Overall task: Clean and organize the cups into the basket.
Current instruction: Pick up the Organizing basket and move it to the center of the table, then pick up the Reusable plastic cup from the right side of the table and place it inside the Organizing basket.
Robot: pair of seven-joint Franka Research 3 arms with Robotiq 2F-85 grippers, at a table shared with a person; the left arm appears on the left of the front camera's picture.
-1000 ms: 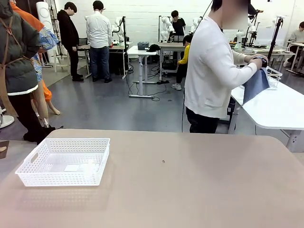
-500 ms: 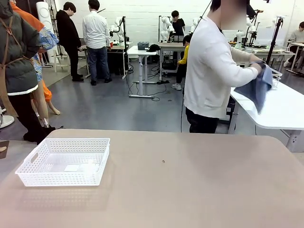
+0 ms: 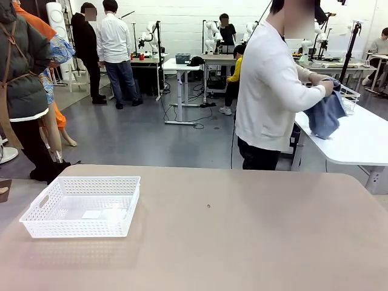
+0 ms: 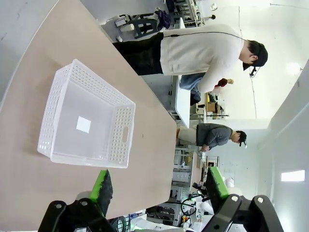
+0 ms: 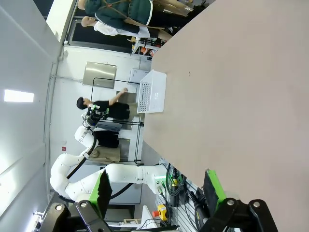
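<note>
Left wrist view, left gripper (image 4: 158,176): jaws stood wide apart, green pads (image 4: 101,182) gripping nothing, held above the table's edge near the basket.
Right wrist view, right gripper (image 5: 157,176): jaws also spread wide with nothing between them, hanging over bare tan tabletop, well apart from the basket.
Basket (image 3: 79,227): white lattice-sided basket sat flat on the robot's left part of the table, handle slot facing the left edge, a small white sticker (image 3: 91,214) on its floor. From the left wrist it lay just beyond the fingers (image 4: 120,140). From the right wrist it showed far off, at the table's far side (image 5: 152,92).
Table (image 3: 254,242): broad tan surface with rounded far corners and a small dark speck near its middle.
Person (image 3: 267,91): stood in a white top beyond the far edge, turned away toward a neighbouring white table (image 3: 357,139).
Blue cloth (image 3: 324,115): bunched in both the person's hands, over that white table.
Wire basket (image 3: 350,97): rested on the white table, just behind the cloth.
Background: other people (image 3: 112,51) stood among workbenches farther back.
</note>
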